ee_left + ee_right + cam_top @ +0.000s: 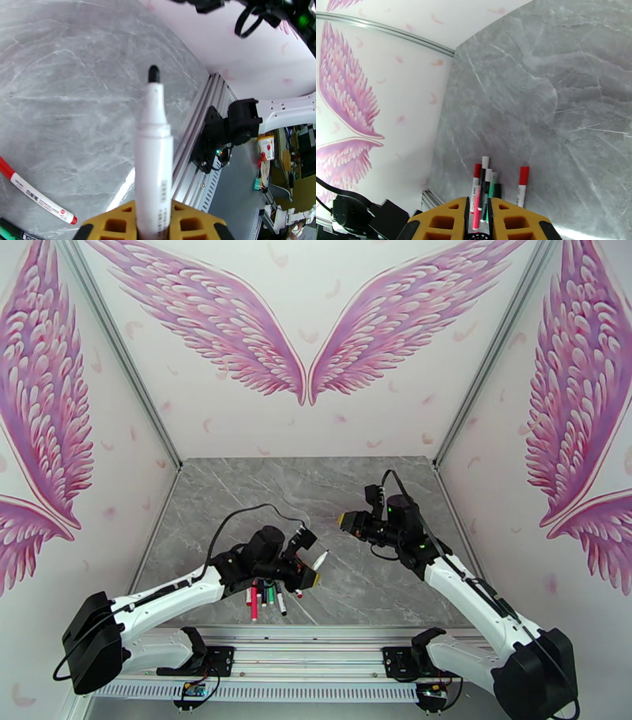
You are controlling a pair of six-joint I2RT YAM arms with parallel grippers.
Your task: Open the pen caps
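My left gripper (310, 575) (154, 223) is shut on a white pen barrel (154, 165) that sticks up and forward, its bare black tip (153, 74) showing with no cap on it. Just below that gripper, several capped pens (267, 597) lie bunched on the grey table. From the right wrist, I see their pen caps: a red cap (477, 170), a white-ended pen (485, 162), a green pen (492, 185) and another red cap (523, 175). My right gripper (344, 519) (478, 221) hovers shut over the table's middle, apart from the held pen. A small dark shape sits low between its fingers; I cannot identify it.
A red-capped pen (37, 197) and a green pen (12, 231) lie near the table's front edge. The aluminium rail (316, 650) with both arm bases runs along that edge. Winged walls enclose the marble table (316, 485) on three sides.
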